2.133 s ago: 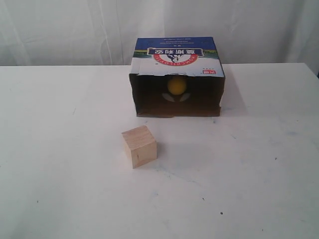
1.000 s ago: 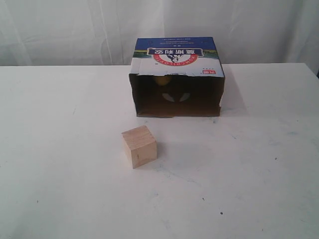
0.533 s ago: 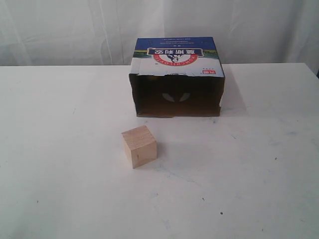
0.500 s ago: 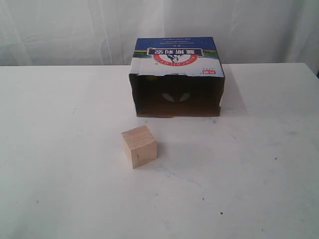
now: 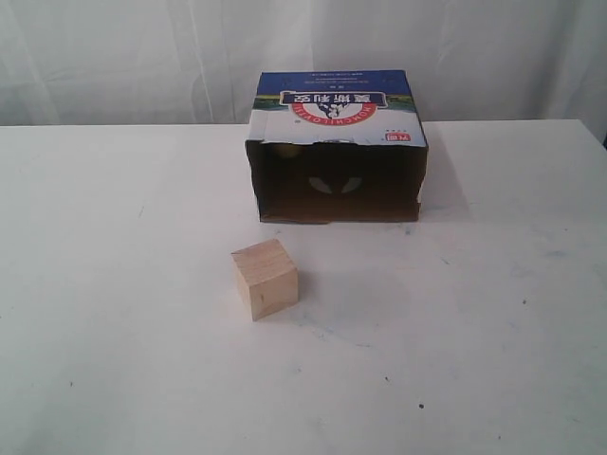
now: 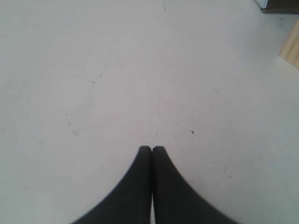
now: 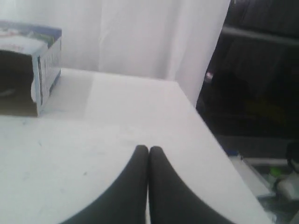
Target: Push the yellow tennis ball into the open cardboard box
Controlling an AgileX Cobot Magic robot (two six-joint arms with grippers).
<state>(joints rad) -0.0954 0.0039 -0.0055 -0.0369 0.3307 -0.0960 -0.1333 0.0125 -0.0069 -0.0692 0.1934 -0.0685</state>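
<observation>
Closest to you, the left tool [image 6: 152, 149] has its two dark fingers pressed tip to tip with nothing between them, hanging over bare counter [image 6: 117, 70]. The right tool [image 7: 148, 148] is closed up the same way and just as empty, near the counter's far right edge. Neither one shows in the exterior view, so both are well clear of the work.

Further out, the wooden cube [image 5: 265, 278] sits alone on the counter in front of the box [image 5: 337, 104], apart from it and a little to the left of its middle. You can ignore it; it plays no part in this job.

Beyond that, the box lies with its dark opening facing you. No ball is on the open counter anywhere. The only trace is a faint yellowish patch high in the left of the opening, just under the torn top edge, which I take to be the tennis ball [image 5: 281, 149] deep in the shadow (too dim to be sure). Behind the box there is only the white curtain [image 5: 142, 57].

My read is that the push is done and the ball is inside. What is left for you is little: confirm it has settled in there, and keep both tools away from the box.
</observation>
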